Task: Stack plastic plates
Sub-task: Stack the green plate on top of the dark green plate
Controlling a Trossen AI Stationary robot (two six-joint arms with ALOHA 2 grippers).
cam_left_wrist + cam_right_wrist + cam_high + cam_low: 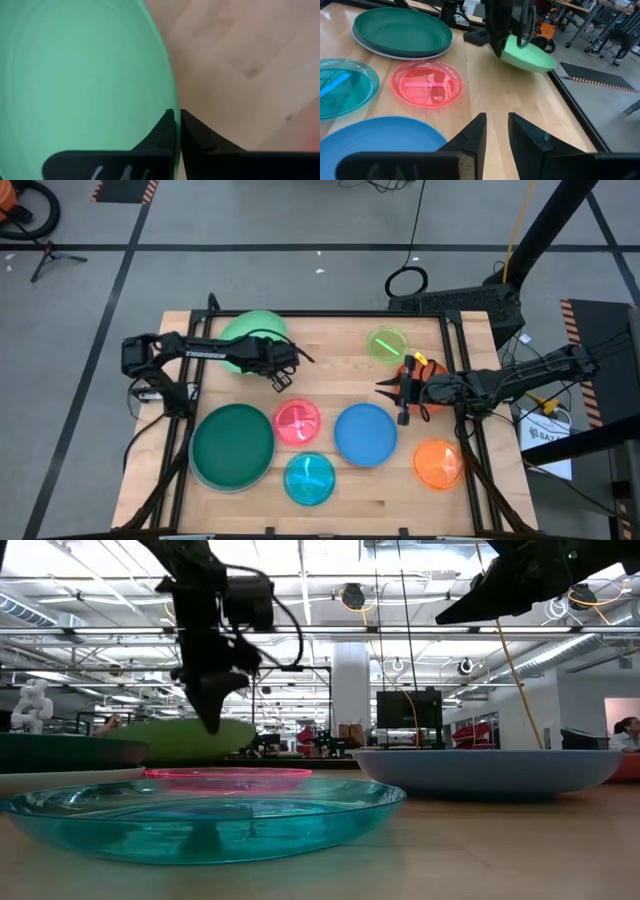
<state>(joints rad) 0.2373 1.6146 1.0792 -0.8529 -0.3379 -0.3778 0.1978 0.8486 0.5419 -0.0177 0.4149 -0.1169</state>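
Left gripper (283, 370) is at the far-left part of the worktop (330, 345), jaws clamped tight on the right rim of the light green plate (250, 340); in the right wrist view that plate (527, 56) is tilted, its edge clear of the wood. Right gripper (392, 390) hangs over the right half of the worktop, just above the far-right edge of the blue plate (365, 434), jaws partly open with nothing between them. Dark green plate (233, 445) sits near-left, stacked on a paler plate whose rim shows under it. Pink plate (297, 422) lies between the dark green and the blue one, cyan plate (310, 478) just nearer than the pink. Lime plate (388, 344) is far right, orange plate (437, 463) near right. A red-orange plate (432, 380) is mostly hidden under the right arm.
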